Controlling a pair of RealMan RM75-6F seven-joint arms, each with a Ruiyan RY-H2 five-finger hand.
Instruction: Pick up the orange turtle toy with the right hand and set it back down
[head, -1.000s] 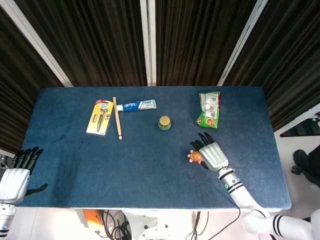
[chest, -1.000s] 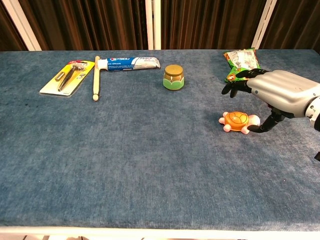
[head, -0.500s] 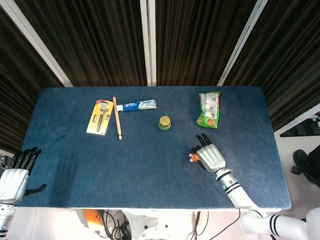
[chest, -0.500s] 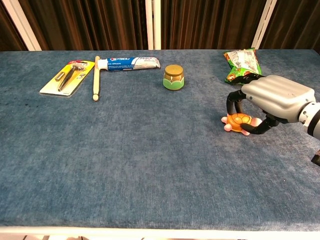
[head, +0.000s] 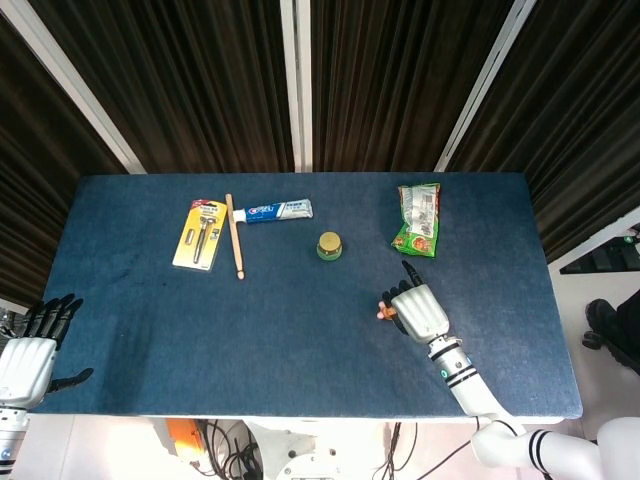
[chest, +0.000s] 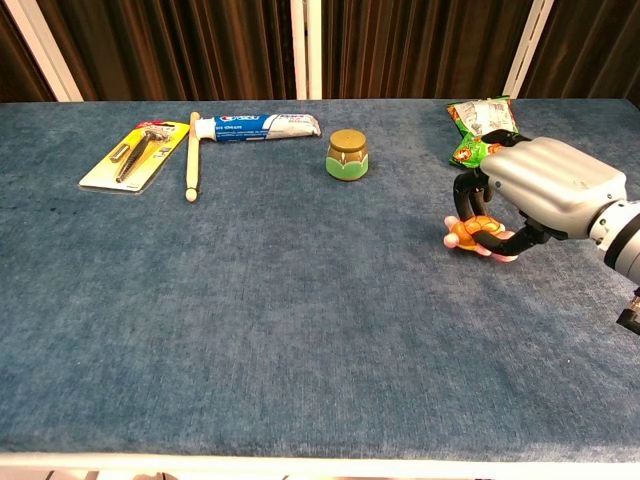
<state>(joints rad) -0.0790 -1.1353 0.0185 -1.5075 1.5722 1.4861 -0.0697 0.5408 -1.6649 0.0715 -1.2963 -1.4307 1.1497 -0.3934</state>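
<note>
The orange turtle toy (chest: 470, 231) has pink feet and sits at the table's right side, tilted, with its front end raised. My right hand (chest: 545, 190) grips it, fingers curled over the shell and the thumb under its near side. In the head view the right hand (head: 419, 309) covers most of the turtle toy (head: 386, 311), leaving only a pink-orange edge visible. My left hand (head: 30, 350) hangs off the table's near left corner, fingers spread and holding nothing.
A green snack bag (chest: 479, 128) lies just behind the right hand. A small green jar with a gold lid (chest: 347, 154) stands mid-table. Toothpaste tube (chest: 257, 126), wooden stick (chest: 192, 156) and a yellow carded tool pack (chest: 135, 155) lie at the far left.
My right hand shifted slightly at the turtle and its fingers closed around it. The toy has tipped up and shifted slightly off its flat rest. The left hand stayed put.
</note>
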